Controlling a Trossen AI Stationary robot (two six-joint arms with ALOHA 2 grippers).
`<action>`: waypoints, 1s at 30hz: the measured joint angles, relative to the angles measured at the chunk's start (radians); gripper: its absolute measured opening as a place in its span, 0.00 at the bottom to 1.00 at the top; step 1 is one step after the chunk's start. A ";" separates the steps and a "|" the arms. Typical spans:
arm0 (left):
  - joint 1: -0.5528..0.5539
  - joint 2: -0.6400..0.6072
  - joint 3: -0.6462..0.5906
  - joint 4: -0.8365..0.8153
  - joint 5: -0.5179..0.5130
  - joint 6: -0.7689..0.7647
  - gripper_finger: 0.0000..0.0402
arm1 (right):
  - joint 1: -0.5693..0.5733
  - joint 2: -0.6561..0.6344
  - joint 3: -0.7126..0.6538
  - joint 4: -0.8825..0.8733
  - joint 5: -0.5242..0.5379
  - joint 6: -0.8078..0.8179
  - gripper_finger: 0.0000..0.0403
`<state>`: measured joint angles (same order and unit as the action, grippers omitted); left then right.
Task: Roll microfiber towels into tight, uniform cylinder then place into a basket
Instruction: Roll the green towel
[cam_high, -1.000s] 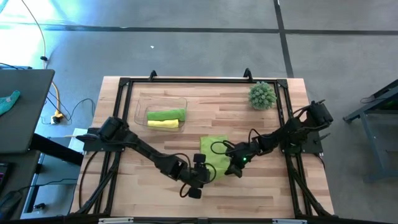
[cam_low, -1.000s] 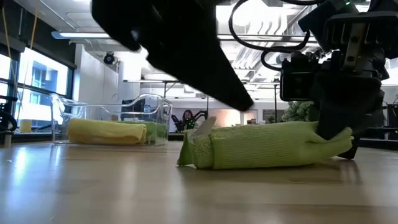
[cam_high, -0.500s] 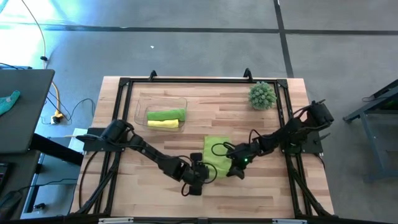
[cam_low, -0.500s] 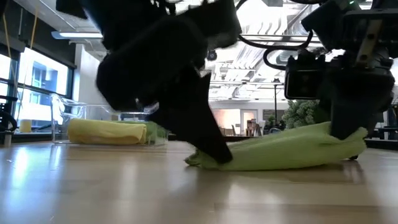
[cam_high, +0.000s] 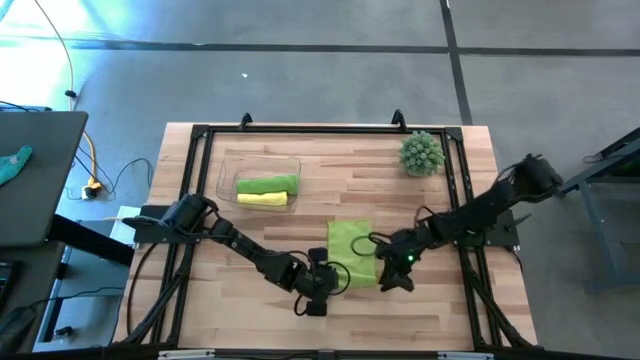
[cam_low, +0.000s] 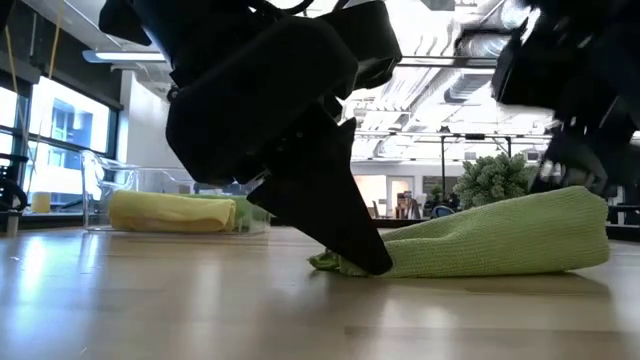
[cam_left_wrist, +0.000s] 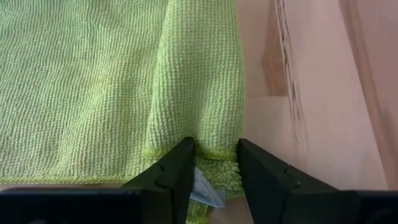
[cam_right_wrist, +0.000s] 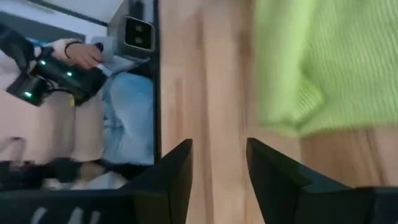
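The table (cam_high: 420, 195) was viewed from above as a clock face, twelve at its far edge. The basket (cam_high: 228, 165) was placed at about ten o'clock, with two rolled towels (cam_high: 266, 191) laid side by side in it. The ball plant (cam_high: 422, 153) was set at about two o'clock. The third towel (cam_high: 350, 250) was spread near six o'clock, with the left gripper (cam_high: 335, 277) at its seven o'clock corner and the right gripper (cam_high: 397, 276) just beside its four o'clock corner.

even, bright overhead light; window glare at 9 o'clock in low view; right wrist view shows motion blur.
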<state>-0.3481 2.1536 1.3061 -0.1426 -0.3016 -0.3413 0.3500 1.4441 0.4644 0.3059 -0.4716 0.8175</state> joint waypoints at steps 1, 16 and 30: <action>0.000 0.001 0.000 0.001 0.000 -0.006 0.28 | 0.029 -0.020 0.000 0.000 0.064 -0.035 0.35; 0.000 0.003 -0.003 0.019 -0.002 -0.026 0.28 | 0.364 0.126 0.118 0.011 0.876 -0.564 0.40; 0.001 0.003 -0.003 0.039 -0.001 -0.026 0.28 | 0.366 0.267 0.331 -0.394 0.893 -0.508 0.50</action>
<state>-0.3473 2.1571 1.3029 -0.1040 -0.3026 -0.3668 0.7155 1.7111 0.7955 -0.0885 0.4217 0.3096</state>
